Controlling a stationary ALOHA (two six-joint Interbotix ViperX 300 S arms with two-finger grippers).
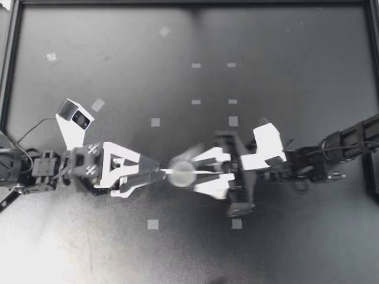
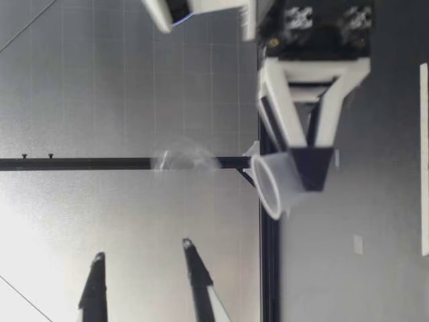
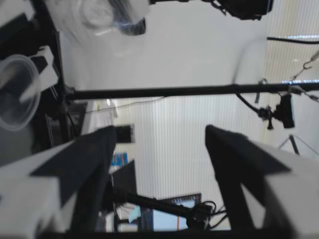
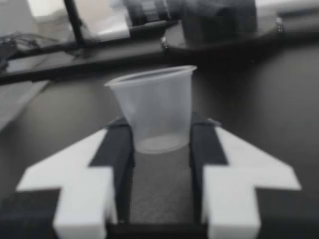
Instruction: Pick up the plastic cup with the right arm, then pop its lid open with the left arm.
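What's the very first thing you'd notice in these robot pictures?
A see-through plastic cup sits over the middle of the dark table, pinched between the two fingers of my right gripper. Facing it from the other side, my left gripper points at the cup with its fingers open and nothing in them.

Seen from above, the clear cup (image 1: 182, 174) at the nine o'clock end of my right gripper (image 1: 185, 173) is a smear without a sharp rim.

One clear cup (image 1: 182, 174), one blurred see-through shape (image 2: 182, 158), two grippers, left gripper (image 1: 159, 172) and right gripper (image 1: 187, 173), eleven pale tape squares (image 1: 155, 122), one table (image 1: 296, 71)
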